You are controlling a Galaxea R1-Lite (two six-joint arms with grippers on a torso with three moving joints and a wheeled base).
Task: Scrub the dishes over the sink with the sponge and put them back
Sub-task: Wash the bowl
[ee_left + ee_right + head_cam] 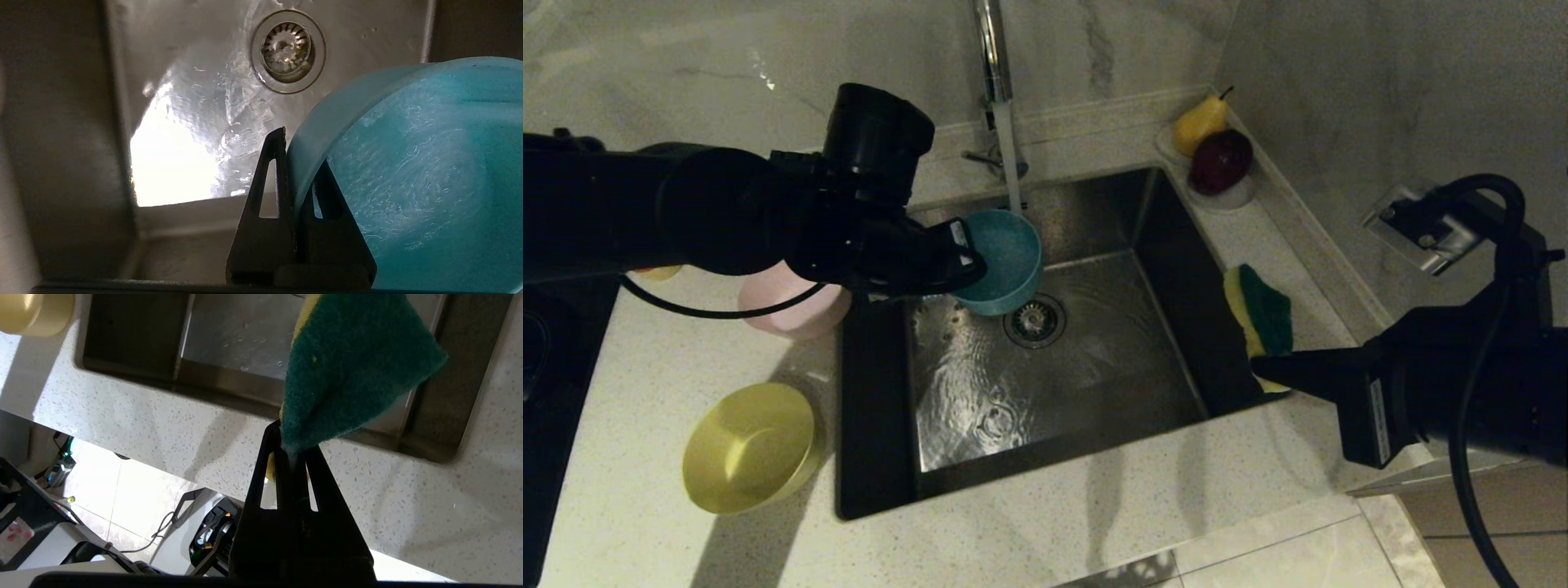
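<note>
My left gripper (968, 265) is shut on the rim of the light blue bowl (1005, 261), holding it tilted over the sink (1054, 384), just under the running tap (996, 73). One finger is inside the blue bowl (408, 175) and one outside, as the left gripper (300, 153) shows in its wrist view. My right gripper (1262, 367) is shut on a corner of the sponge (1262, 314), at the sink's right edge. The sponge (351, 371) shows its green side above the right gripper (292, 437). The pink bowl (792, 302) and yellow bowl (747, 445) rest on the counter left of the sink.
Water flows across the sink floor round the drain strainer (1035, 320). A white saucer (1229, 196) with a pear and a dark red fruit stands at the back right corner. A dark hob (556, 343) lies at the far left. The counter's front edge (1258, 531) drops to a tiled floor.
</note>
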